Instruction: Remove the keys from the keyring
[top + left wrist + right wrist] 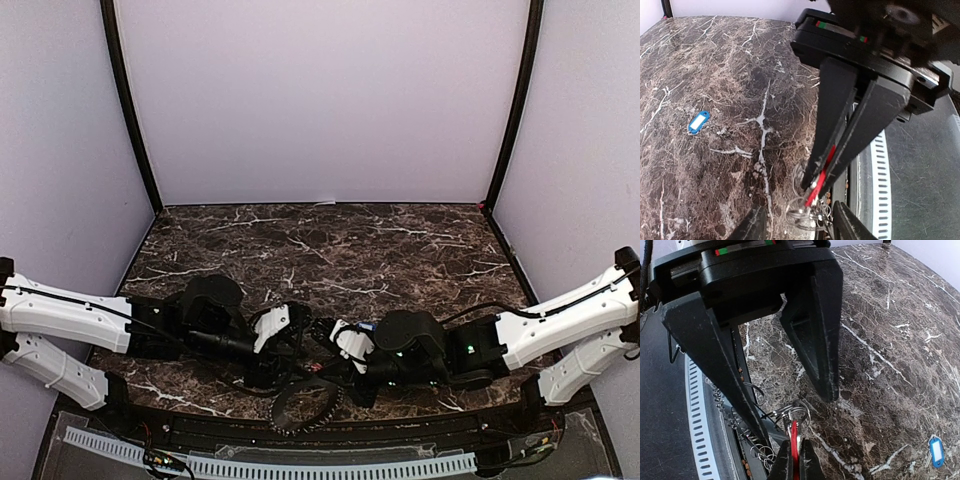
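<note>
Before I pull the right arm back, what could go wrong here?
The left claw is open, so nothing pins the wire rings; the right claw, shut on the red key, may just drag them along. The bunch hangs from the right claw above the near part of the table, so it could slip off. The two claws are close enough to collide.

Colours: brown-black marble counter (330, 250), white veining
red-headed key (821, 176), blue-headed key (698, 122) with white label panel, keyring (280, 410) dark grey, jaws black, arms (60, 315) white, front slotted strip (330, 467) white, walls (320, 100) pale lilac
</note>
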`<state>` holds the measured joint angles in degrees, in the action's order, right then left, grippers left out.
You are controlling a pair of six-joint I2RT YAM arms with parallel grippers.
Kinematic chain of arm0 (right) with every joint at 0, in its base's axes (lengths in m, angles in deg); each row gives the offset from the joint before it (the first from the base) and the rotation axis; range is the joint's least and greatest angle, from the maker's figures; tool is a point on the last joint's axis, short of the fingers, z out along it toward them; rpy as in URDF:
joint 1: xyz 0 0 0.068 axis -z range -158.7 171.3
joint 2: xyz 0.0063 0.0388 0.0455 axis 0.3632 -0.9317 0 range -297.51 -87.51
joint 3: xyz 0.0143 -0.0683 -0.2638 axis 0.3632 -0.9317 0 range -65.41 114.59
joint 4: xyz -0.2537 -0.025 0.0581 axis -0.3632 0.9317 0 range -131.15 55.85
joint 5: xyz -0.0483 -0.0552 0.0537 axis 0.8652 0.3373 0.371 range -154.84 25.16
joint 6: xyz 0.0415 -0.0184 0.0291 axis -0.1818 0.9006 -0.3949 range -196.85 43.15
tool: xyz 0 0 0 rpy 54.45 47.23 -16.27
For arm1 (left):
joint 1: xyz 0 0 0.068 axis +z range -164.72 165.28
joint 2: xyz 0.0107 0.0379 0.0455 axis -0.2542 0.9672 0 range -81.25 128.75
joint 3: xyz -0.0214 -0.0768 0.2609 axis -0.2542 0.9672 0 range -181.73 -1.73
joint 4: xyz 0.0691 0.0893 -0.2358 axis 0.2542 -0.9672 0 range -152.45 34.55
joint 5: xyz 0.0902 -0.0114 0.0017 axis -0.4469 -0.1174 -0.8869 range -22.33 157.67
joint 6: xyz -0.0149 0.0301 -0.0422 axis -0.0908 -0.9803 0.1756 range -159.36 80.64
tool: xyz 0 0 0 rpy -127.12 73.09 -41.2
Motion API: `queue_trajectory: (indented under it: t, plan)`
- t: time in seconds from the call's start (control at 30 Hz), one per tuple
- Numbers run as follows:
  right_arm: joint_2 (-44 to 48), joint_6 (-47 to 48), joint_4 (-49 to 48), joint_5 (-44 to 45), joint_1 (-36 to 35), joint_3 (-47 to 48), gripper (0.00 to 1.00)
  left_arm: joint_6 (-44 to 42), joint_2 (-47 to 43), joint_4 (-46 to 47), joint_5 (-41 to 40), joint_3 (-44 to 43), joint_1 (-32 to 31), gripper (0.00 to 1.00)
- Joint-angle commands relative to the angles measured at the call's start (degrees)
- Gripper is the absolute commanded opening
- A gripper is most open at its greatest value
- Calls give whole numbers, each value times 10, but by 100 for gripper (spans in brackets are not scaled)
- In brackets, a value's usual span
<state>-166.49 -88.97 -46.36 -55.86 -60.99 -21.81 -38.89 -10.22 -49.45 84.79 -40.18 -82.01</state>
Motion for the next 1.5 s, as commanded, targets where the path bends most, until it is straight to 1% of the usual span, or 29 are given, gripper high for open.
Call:
queue_trajectory:
  t: [0.0, 0.1, 0.13, 0.17, 0.2, 0.27, 0.37, 0.43, 0.5, 0.67, 0.7, 0.77, 1.03, 1.23, 1.37, 1.47]
  plan:
    - [16, -13, -51, -21, 6, -3, 0, 8, 6, 45, 6, 9, 0, 50]
    - [19, -13, -59, -31, 7, -6, 0, 6, 12, 53, 10, 10, 0, 49]
    - [19, -12, -60, -34, 8, -7, 0, 5, 14, 54, 15, 9, 0, 46]
    - [20, -13, -60, -35, 8, -8, 0, 5, 17, 54, 20, 9, 0, 40]
    - [21, -12, -61, -37, 10, -10, 0, 4, 18, 55, 24, 8, 0, 31]
    - [24, -12, -60, -40, 11, -13, 0, 3, 17, 55, 31, 9, 0, 19]
    - [29, -12, -60, -42, 14, -20, 2, 2, 12, 56, 39, 11, 0, 6]
    - [34, -10, -58, -49, 16, -25, 7, 3, 10, 57, 45, 13, 0, 1]
    - [40, -8, -57, -62, 16, -29, 12, 4, 10, 55, 51, 12, 0, 0]
    - [56, -7, -50, -86, 19, -40, 30, 5, 11, 53, 60, 11, 0, 0]
    - [60, -8, -50, -90, 23, -44, 33, 5, 11, 54, 60, 11, 0, 0]
    - [64, -11, -51, -93, 28, -48, 35, 4, 11, 55, 61, 11, 0, 0]
    - [53, -17, -62, -110, 39, -57, 35, 3, 8, 55, 60, 12, 0, 0]
    - [39, -23, -95, -126, 40, -56, 32, 5, -1, 57, 56, 16, 0, 0]
    - [22, -27, -105, -129, 40, -50, 27, 7, -9, 62, 52, 20, 0, 0]
    - [10, -30, -108, -130, 40, -44, 18, 11, -13, 70, 52, 25, 0, 0]
